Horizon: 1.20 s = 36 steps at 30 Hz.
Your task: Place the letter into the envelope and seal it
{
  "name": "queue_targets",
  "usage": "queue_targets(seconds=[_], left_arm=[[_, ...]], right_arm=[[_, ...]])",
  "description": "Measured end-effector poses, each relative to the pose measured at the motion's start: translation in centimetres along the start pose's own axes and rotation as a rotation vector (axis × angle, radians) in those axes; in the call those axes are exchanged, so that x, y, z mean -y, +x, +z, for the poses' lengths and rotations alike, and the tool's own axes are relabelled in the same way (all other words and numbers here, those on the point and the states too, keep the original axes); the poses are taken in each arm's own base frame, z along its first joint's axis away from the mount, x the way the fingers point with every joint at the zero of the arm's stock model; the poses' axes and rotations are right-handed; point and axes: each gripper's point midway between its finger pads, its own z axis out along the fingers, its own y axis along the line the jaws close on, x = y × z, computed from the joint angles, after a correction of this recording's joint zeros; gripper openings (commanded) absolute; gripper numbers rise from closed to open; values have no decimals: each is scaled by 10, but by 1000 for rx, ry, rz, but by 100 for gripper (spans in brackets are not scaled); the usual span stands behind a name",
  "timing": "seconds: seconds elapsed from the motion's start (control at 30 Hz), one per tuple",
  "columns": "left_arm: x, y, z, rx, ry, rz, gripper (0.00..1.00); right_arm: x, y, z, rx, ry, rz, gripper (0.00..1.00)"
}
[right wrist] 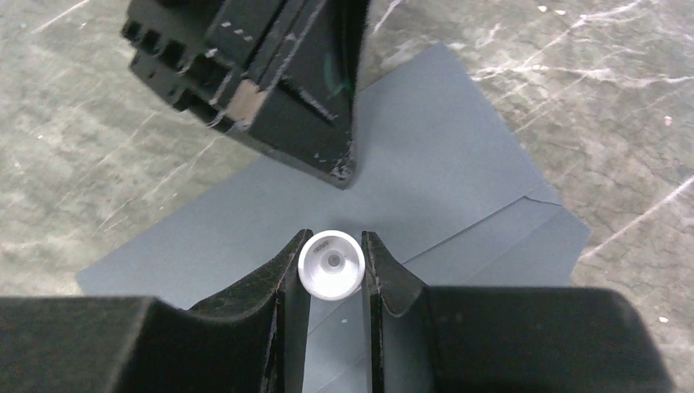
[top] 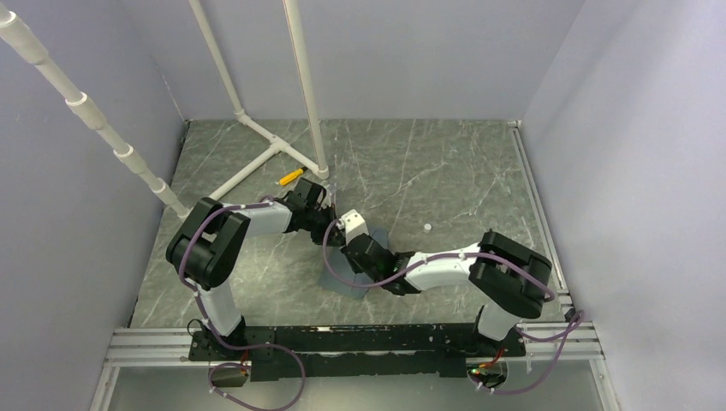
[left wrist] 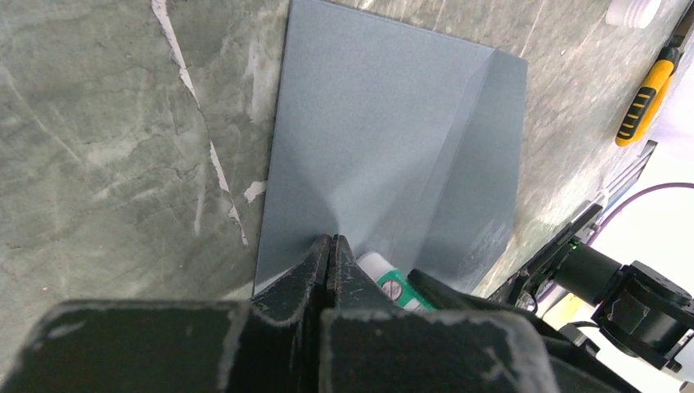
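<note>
Slate-grey paper sits right under your left gripper, jaws pressed together, tips down on the envelope at its near edge. Your right gripper pinches a white tube just above the same sheet. I'd judge the envelope light, floppy and quick to slide, so pin it flat or take an edge. No letter shows. Beyond lie the smooth marbled table, a yellow-handled tool and close walls.

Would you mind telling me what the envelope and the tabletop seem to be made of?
The envelope: matte slate-grey paper, judging by its sharp fold crease and faint grain. The tabletop: probably marble or marble-print laminate, grey-green with white veins; the pictures leave that open.
</note>
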Motion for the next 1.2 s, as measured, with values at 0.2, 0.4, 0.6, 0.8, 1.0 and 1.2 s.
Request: queue_targets(seconds=[0.2,0.4,0.6,0.8,1.0,1.2], left_arm=[[0,0,0,-1,-4,4,2],[0,0,0,-1,-7,4,2],[0,0,0,-1,-8,4,3],[0,0,0,-1,-8,4,2],[0,0,0,-1,-9,4,3],[0,0,0,0,-9,4,2]], right_arm=[[17,-3,5,3,48,21,0],[11,-1,1,-2,37,-2,0],[-14,5,-10,-7,-7,-24,0],[-18,10,-16,-28,-9,12,0],[-2,6,-8,-28,21,51,0],[20,-3,5,-29,72,78,0]])
